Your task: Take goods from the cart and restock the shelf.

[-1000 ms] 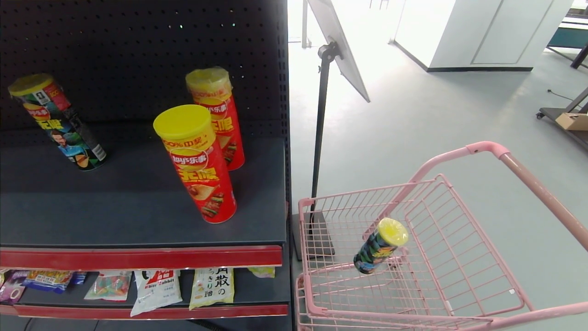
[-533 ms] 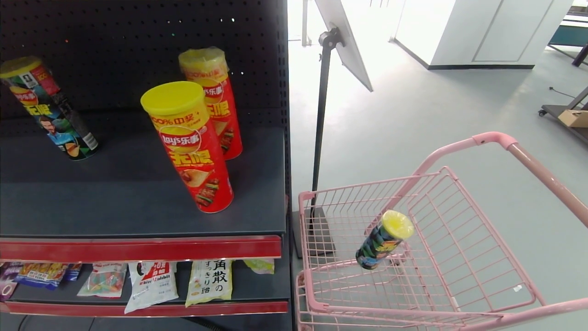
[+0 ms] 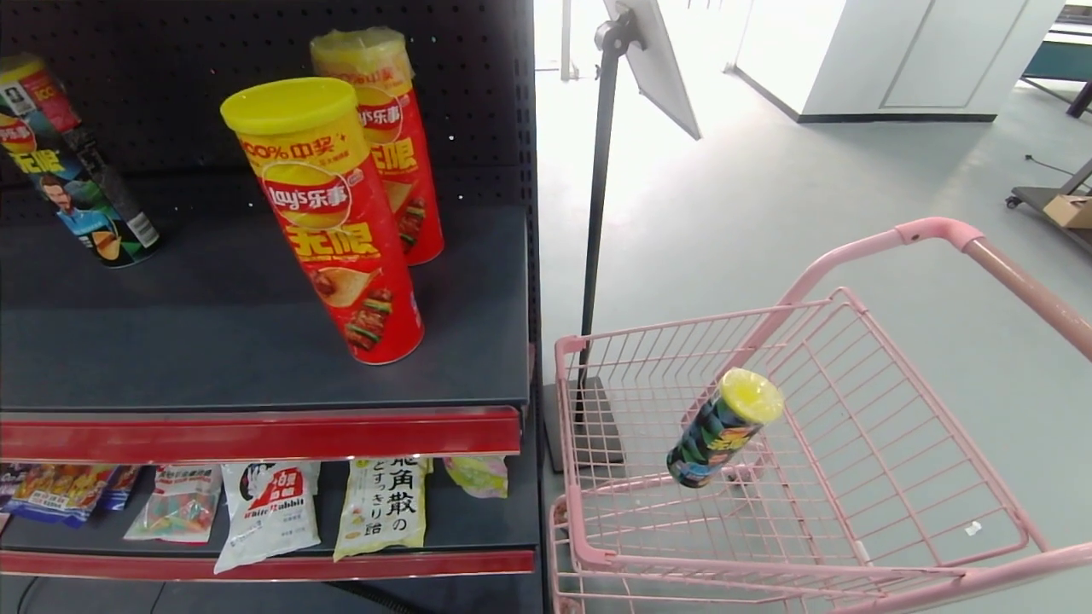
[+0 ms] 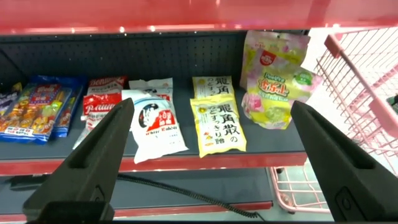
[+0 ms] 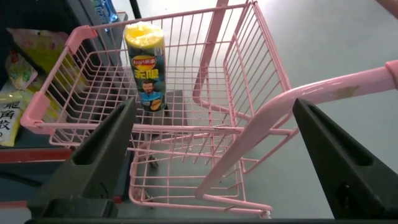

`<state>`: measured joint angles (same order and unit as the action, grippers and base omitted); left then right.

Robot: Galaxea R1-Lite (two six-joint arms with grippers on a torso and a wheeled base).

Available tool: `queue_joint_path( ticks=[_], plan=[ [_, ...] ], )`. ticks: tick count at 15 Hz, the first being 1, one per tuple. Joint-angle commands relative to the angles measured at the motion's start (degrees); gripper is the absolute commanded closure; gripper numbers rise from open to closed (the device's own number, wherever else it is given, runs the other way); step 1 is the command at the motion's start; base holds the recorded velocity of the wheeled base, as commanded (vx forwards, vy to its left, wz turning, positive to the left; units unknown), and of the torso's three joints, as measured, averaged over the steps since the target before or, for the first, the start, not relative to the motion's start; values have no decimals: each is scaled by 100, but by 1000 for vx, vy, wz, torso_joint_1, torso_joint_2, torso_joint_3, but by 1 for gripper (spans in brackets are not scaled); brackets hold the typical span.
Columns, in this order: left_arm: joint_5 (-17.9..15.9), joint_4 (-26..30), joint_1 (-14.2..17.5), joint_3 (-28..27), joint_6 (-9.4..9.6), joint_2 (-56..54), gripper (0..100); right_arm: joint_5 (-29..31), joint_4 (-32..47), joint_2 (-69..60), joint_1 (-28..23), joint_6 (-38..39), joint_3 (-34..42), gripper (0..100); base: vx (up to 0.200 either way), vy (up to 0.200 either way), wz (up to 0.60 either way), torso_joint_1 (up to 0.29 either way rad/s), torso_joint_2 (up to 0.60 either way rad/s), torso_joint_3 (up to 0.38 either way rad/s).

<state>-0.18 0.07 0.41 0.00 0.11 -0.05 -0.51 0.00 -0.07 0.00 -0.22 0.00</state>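
A dark chip can (image 3: 723,429) with a yellow lid leans inside the pink wire cart (image 3: 567,401), right of the shelf. In the right wrist view the same can (image 5: 147,68) stands in the cart (image 5: 155,129), beyond my open right gripper (image 5: 211,162), which holds nothing. On the upper shelf board (image 3: 213,341) stand two red cans (image 3: 328,222) (image 3: 397,145) and, at far left, a dark can (image 3: 72,179). My left gripper (image 4: 211,162) is open and empty, facing the lower shelf's snack bags (image 4: 217,124).
A black sign stand (image 3: 597,213) rises between the shelf and the cart. The cart's pink handle (image 3: 1007,273) runs along the right. Snack bags (image 3: 388,507) lie on the lower shelf behind a red price rail (image 3: 256,435). Open grey floor stretches beyond the cart.
The whole head view has shifted: the shelf cans now sit higher and larger, the cart slightly higher. The camera has moved. Nothing among the goods has changed place.
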Motion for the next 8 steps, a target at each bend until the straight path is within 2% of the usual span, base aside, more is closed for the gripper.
queue_joint_path(
  ticks=[1, 8],
  plan=[
    [1, 1, 2, 0, -2, 5, 0, -2, 0, 7, 0, 4, 0, 0, 0, 0, 0, -198, 466, 276],
    [1, 1, 2, 0, -2, 5, 0, -2, 0, 7, 0, -13, 0, 0, 0, 0, 0, -214, 544, 321]
  ],
)
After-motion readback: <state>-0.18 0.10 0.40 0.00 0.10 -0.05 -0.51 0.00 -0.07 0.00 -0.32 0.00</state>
